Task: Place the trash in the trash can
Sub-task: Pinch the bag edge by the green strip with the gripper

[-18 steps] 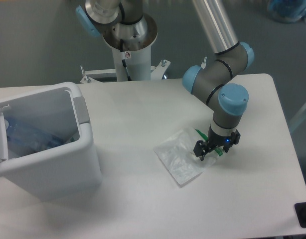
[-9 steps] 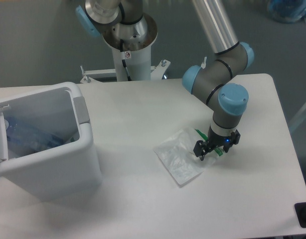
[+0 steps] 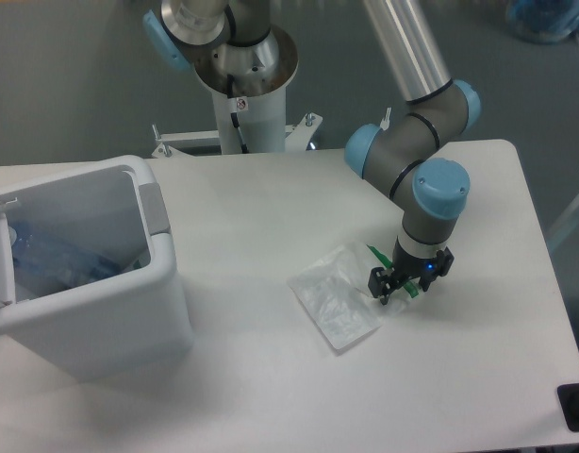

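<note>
The arm [image 3: 407, 47] was a silver-grey tube with dark grey joints capped in light blue. At its end a small black gripper [image 3: 397, 286] carried a blue light at 3 o'clock. The base [image 3: 240, 57] was a silver flange on a white post, with a black cable running down it.

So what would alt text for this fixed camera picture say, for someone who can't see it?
A robot arm's end effector is down at the green-striped edge of a crinkled clear plastic bag lying on a white table. At left stands an open white trash can with a bluish bottle already inside.
</note>
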`<state>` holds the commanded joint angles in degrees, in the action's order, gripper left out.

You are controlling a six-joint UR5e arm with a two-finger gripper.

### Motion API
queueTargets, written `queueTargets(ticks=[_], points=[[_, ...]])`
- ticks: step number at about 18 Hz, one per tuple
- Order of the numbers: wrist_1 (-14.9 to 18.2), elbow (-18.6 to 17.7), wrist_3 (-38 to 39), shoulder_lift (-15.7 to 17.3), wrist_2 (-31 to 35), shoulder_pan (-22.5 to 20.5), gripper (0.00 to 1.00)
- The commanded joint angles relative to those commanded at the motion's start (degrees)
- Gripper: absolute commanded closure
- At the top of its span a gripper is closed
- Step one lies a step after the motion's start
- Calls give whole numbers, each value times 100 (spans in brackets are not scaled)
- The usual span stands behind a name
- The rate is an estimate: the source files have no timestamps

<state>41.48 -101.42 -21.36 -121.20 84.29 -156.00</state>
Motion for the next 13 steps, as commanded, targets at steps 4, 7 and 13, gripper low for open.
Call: queueTargets(ticks=[4, 7, 13], points=[[0, -9, 0, 26, 0, 0, 30], [0, -26, -9, 44, -9, 0, 36], [0, -44, 17, 53, -18, 9, 47]])
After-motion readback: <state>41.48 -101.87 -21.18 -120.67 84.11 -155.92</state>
